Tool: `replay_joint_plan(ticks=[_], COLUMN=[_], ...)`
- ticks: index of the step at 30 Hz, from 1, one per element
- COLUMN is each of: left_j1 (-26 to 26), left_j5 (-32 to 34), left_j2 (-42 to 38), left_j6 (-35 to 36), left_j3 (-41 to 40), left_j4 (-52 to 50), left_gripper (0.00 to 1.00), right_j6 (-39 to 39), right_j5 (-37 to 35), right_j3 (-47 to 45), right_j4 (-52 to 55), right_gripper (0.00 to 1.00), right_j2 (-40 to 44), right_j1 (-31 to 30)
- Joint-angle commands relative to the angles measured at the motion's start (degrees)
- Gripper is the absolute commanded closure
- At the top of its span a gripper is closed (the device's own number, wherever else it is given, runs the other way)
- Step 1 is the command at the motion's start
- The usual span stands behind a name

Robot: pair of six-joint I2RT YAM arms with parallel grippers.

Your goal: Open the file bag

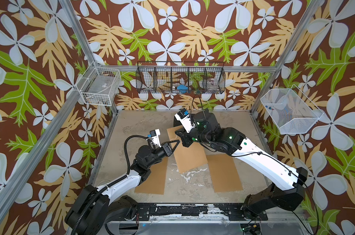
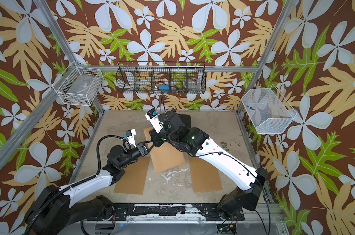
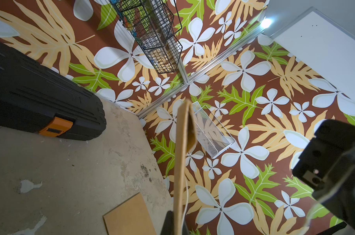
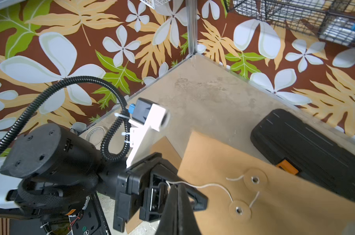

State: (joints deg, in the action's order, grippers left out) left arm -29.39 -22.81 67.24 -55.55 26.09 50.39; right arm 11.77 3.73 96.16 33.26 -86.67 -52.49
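The file bag (image 1: 189, 154) is a brown paper envelope held up askew above mid-table in both top views (image 2: 168, 156). Its face carries two round paper discs (image 4: 239, 209) with a thin white string (image 4: 213, 185) running from one of them. My left gripper (image 1: 177, 141) is shut on the bag's left edge. In the left wrist view that edge (image 3: 181, 162) rises edge-on from the shut left gripper (image 3: 178, 222). My right gripper (image 4: 177, 186) is shut on the string's free end, close against the left gripper's black fingers (image 4: 195, 196).
A black toolbox (image 4: 307, 154) with an orange latch lies behind the bag. Two more brown envelopes (image 1: 152, 179) (image 1: 225, 173) lie flat toward the front. Wire baskets hang on the walls: white left (image 1: 99, 85), black at the back (image 1: 180, 80), white right (image 1: 288, 110).
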Motion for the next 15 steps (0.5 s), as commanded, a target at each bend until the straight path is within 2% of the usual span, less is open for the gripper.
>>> replay_joint_plan(ticks=[1,8,15], left_j1=[0.12,0.43,0.87], left_j5=[0.48,0.83,1.08], left_j2=[0.41,0.99,1.55], left_j6=[0.27,0.44,0.61], left_j3=[0.71,1.40,2.63], left_j4=[2.73,2.57,2.59], left_gripper=[1.00,1.00,1.00], right_j6=[2.21,4.73,6.89], right_j5=[-3.38,-7.52,-7.64], right_j3=[-2.91,-10.79,-17.83], right_j4=[-1.79,-1.58,-1.78], right_gripper=[1.00,1.00,1.00], right_j2=[2.42,8.34,12.00], right_j1=[-0.07,0.16,0.28])
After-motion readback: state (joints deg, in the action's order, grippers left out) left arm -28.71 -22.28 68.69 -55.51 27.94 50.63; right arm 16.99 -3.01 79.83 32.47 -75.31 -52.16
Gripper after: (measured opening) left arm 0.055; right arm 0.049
